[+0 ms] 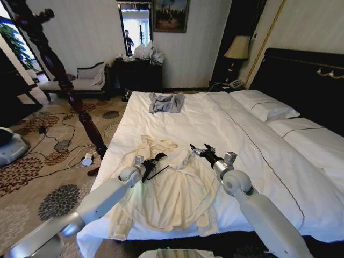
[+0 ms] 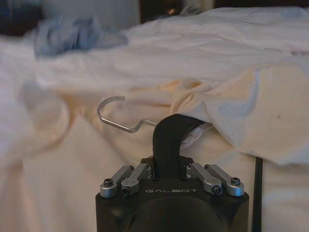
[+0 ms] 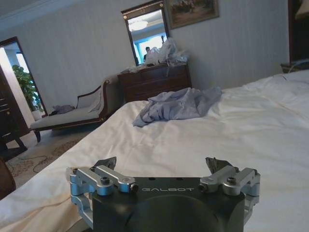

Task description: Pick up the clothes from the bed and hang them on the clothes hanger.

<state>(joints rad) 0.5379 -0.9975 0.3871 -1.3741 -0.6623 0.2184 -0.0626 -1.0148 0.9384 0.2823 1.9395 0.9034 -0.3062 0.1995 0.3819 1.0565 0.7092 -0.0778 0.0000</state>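
On the bed (image 1: 252, 129), left pincer (image 1: 152, 163) clamps the clothes hanger (image 2: 169, 140) under the clothes (image 1: 172, 199) — right pincer (image 1: 200, 151) open, empty — cloth may slide off.

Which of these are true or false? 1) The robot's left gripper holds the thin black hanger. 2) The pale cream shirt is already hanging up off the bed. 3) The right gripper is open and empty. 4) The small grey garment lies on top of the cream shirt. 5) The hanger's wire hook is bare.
1) True: the left gripper is shut on the thin black triangular hanger.
2) False: the pale cream-yellow long-sleeved shirt lies spread on the wide white bed.
3) True: the right gripper is open above the bed, holding nothing.
4) False: the small grey garment lies apart, farther up the bed.
5) True: the slim wire hook is uncovered.
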